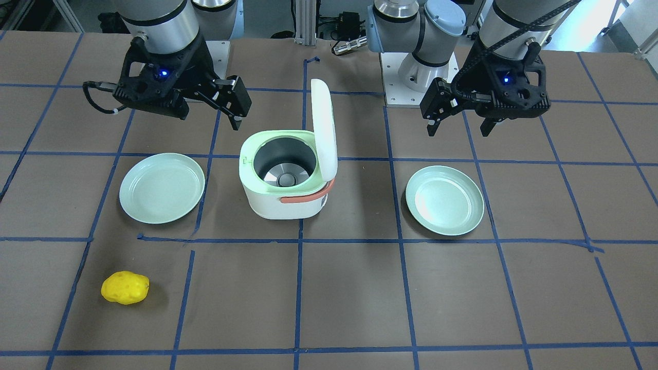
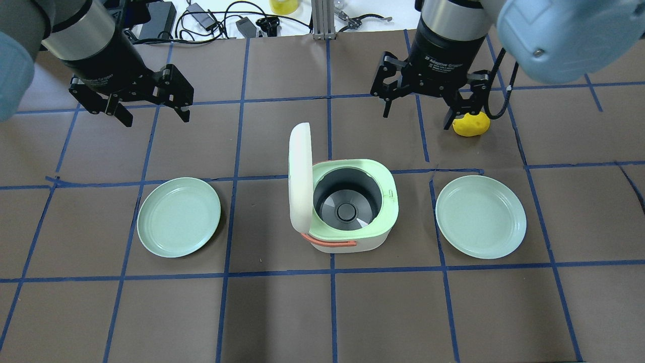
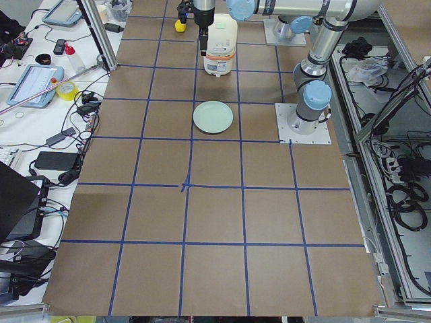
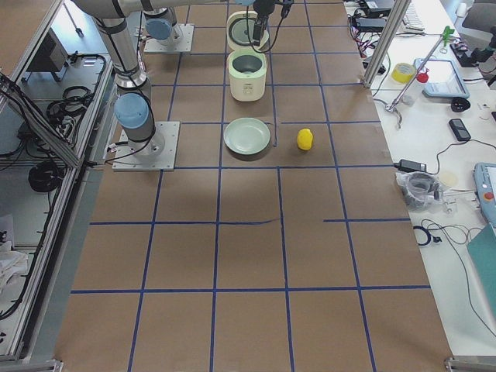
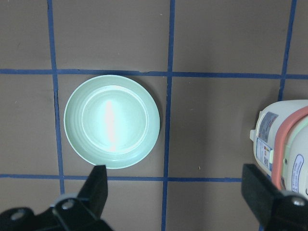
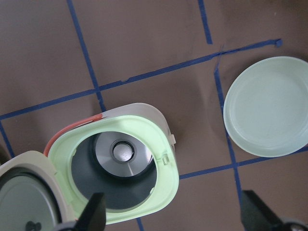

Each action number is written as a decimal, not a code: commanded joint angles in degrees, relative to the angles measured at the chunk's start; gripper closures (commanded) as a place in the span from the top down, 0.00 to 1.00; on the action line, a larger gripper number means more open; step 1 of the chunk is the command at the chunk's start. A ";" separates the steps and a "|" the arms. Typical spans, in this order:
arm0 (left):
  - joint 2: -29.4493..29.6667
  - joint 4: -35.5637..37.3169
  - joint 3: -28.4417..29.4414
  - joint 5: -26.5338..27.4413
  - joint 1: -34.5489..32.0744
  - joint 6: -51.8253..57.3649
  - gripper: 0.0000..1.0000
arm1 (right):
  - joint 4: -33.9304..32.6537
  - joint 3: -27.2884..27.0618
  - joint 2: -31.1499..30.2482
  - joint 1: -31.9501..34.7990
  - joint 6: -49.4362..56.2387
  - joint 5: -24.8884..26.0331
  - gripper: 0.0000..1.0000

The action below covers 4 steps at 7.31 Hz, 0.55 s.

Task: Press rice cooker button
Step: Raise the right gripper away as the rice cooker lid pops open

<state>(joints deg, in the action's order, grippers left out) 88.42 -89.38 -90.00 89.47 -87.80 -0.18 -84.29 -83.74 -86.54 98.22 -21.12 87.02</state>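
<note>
One rice cooker [image 2: 375, 241] stands at the table's centre on the blue tape grid, its lid [image 2: 298, 176] raised upright on the side toward the robot's left and its dark inner pot exposed. A small tab [image 6: 172, 139] projects from the green rim on the side toward the right arm; whether this is the button cannot be told. Two pale green plates flank the cooker, well apart from it: the left plate [image 2: 179, 217] and the right plate [image 2: 480, 217]. One yellow lump [image 2: 471, 125] lies beyond the right plate. Two grippers hover above the table: the left gripper [image 2: 153, 113], fingers spread and holding nothing, and the right gripper [image 2: 416, 117], likewise spread and holding nothing.
</note>
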 commanded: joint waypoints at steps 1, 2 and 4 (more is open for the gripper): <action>0.00 0.00 0.00 0.00 0.00 0.01 1.00 | 2.37 0.42 -0.12 -3.80 8.26 2.72 1.00; 0.00 0.00 0.00 0.00 0.00 0.01 1.00 | 2.72 0.42 -0.20 -5.73 11.51 2.81 1.00; 0.00 0.00 0.00 0.00 0.00 0.01 1.00 | 2.64 0.42 -0.47 -6.46 14.95 3.16 1.00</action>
<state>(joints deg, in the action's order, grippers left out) 88.42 -89.39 -90.00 89.47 -87.80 -0.21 -81.71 -83.33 -86.91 92.39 -8.90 89.87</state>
